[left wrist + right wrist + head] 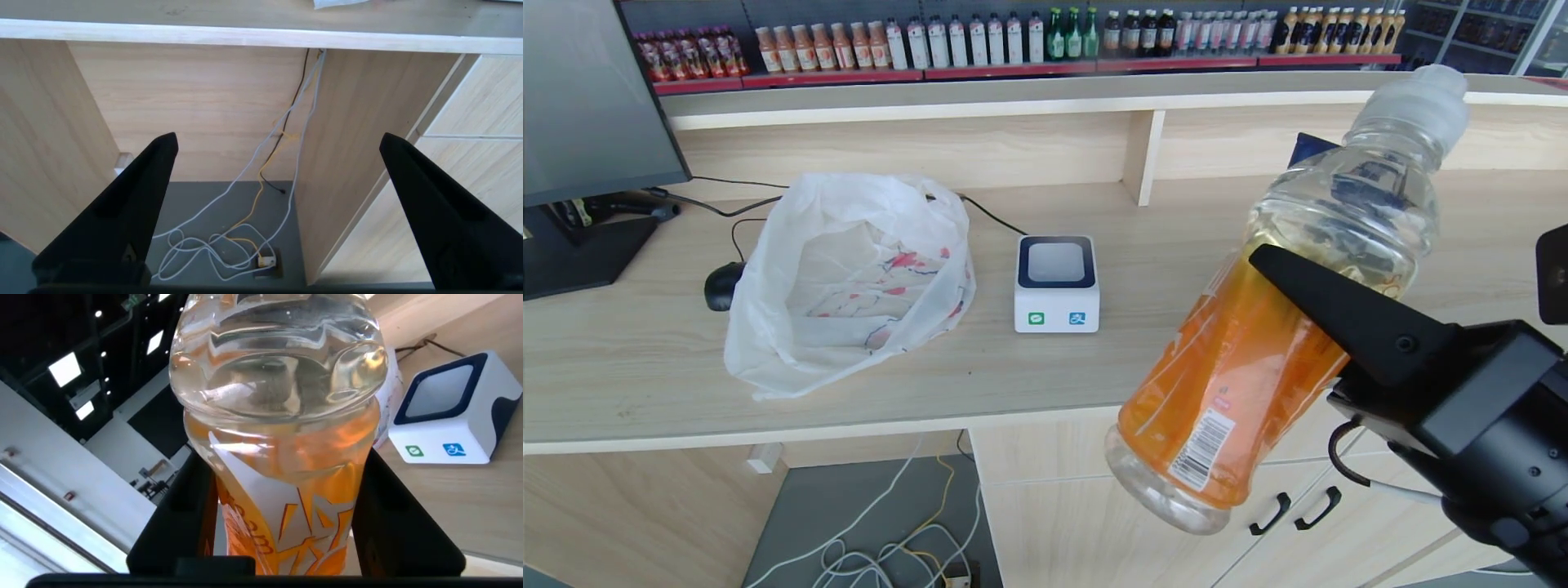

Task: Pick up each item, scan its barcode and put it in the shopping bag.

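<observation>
Above the front edge of the tabletop (645, 367), toward its right end, an orange drink bottle (1258, 343) is held tilted, cap uppermost, clamped at its middle by the right claw (288, 498). Its barcode (1205, 449) is seen near the base, facing the head camera. The white shopping bag (849, 278) is laid open nearer the tabletop's left end, with the scanner (1057, 283) set just beside it, well apart from the bottle. The left claw (278, 147) is held spread apart below the front edge, facing loose cables (245, 245).
</observation>
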{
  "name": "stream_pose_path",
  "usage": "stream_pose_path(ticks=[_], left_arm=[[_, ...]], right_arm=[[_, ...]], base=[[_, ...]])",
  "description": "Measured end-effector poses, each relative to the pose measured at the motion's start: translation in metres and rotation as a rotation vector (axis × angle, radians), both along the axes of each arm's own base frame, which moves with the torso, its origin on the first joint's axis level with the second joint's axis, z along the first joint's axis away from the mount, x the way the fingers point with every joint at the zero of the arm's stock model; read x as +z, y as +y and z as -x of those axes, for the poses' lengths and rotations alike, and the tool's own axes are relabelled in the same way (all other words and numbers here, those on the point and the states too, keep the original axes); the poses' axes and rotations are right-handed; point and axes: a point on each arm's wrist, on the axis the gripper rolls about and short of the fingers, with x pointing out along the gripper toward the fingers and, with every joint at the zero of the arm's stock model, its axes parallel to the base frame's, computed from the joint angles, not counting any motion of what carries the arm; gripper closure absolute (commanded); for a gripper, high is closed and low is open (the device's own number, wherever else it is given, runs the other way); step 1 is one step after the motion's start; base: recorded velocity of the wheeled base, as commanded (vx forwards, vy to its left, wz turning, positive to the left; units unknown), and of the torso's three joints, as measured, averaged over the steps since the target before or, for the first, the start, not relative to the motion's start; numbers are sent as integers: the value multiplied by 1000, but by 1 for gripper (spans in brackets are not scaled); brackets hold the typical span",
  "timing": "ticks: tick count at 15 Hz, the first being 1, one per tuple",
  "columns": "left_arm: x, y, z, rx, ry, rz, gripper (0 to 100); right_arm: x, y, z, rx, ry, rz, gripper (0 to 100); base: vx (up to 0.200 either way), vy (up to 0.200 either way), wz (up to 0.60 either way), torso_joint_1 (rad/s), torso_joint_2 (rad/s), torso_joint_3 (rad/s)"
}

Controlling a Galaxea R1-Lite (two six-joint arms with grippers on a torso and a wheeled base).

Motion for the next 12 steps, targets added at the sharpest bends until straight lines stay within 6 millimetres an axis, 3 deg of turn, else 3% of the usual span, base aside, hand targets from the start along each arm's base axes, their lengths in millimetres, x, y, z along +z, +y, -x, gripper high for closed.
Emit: stream_pose_path(ticks=[6,10,12], left_arm=[[0,0,0,0,0,0,0],[0,0,0,0,0,0,0],[0,0,0,0,0,0,0]], right_arm=[[-17,2,-1,-13,22,81,100],[-44,-4,5,-42,27,242,100],[-47,-6,7,-59,-15,294,100]], base=[[0,0,0,0,0,0],[0,0,0,0,0,0],[0,0,0,0,0,0]])
